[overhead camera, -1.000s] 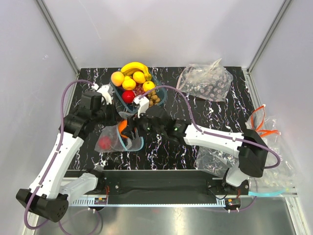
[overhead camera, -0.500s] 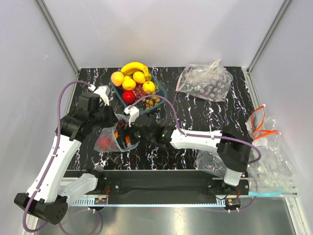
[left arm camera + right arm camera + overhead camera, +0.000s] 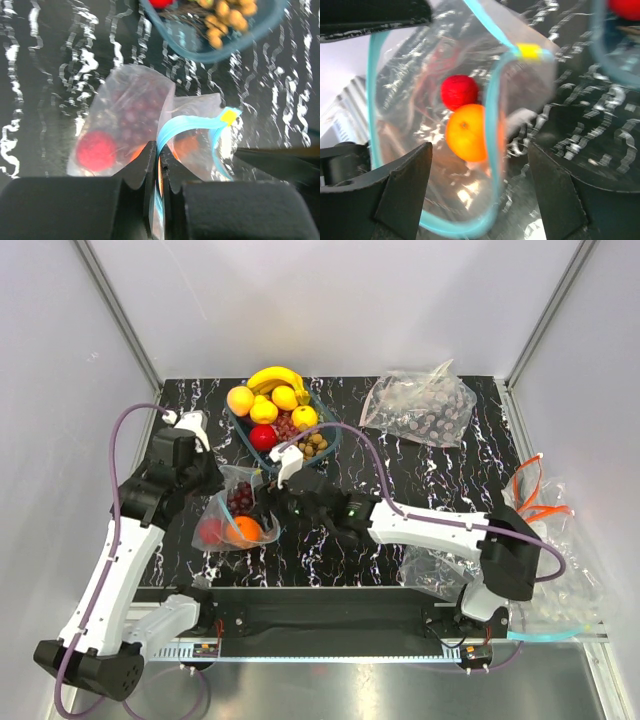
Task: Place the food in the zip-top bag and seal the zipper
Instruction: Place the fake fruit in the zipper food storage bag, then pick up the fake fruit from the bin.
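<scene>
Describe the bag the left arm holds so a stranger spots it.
On the black marbled table, look just nearer than the fruit bowl, leftward. That clear zip-top bag alone holds a red apple, an orange and dark grapes, its blue strip pinched by the left gripper.

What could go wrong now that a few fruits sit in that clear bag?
1. The left claw holds the zip-top bag only by a thin pinch on its zipper. A slip could let the mouth collapse and the orange roll out.
2. The open right claw hangs at the mouth and might snag the zipper when it leaves.
3. The bowl holds much more fruit. An overfull bag may not seal.
</scene>
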